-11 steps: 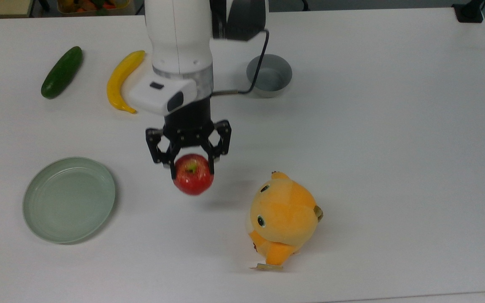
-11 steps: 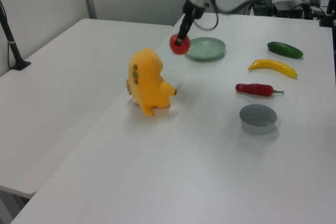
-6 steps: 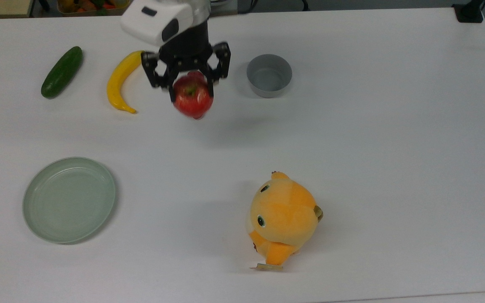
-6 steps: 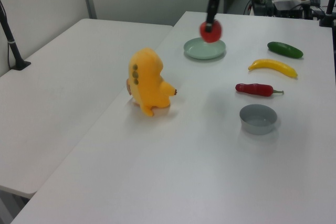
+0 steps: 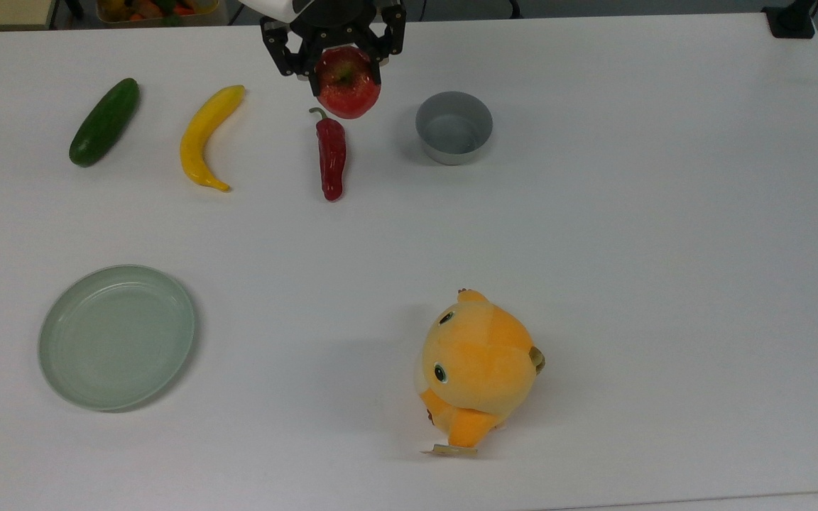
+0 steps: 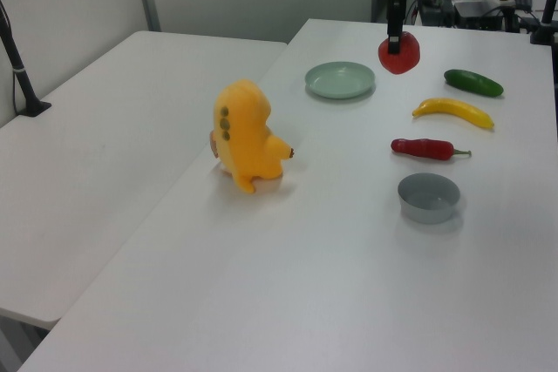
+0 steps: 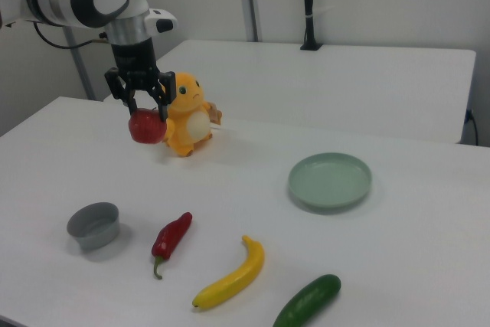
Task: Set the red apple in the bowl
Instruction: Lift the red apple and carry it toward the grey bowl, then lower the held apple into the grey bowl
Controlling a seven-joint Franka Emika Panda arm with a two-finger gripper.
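Up front in the top view, the plush (image 5: pixel 478 369) and plate (image 5: pixel 116 336) sit out of the way. Further back, the bowl (image 5: pixel 454 127) waits open beside the chili (image 5: pixel 331 155). Beyond it, the jaws (image 5: pixel 344 69) grip the apple (image 5: pixel 347 91), carried high to clear everything. The arm is cut off by the frame edge.

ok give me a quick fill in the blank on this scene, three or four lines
1. The pincer is shut on the red ____.
2. The grey bowl holds ____.
3. In the top view, the chili pepper lies between the bowl and the ____.
4. The pale green plate lies on the white ____.

Missing words: apple; nothing; banana; table
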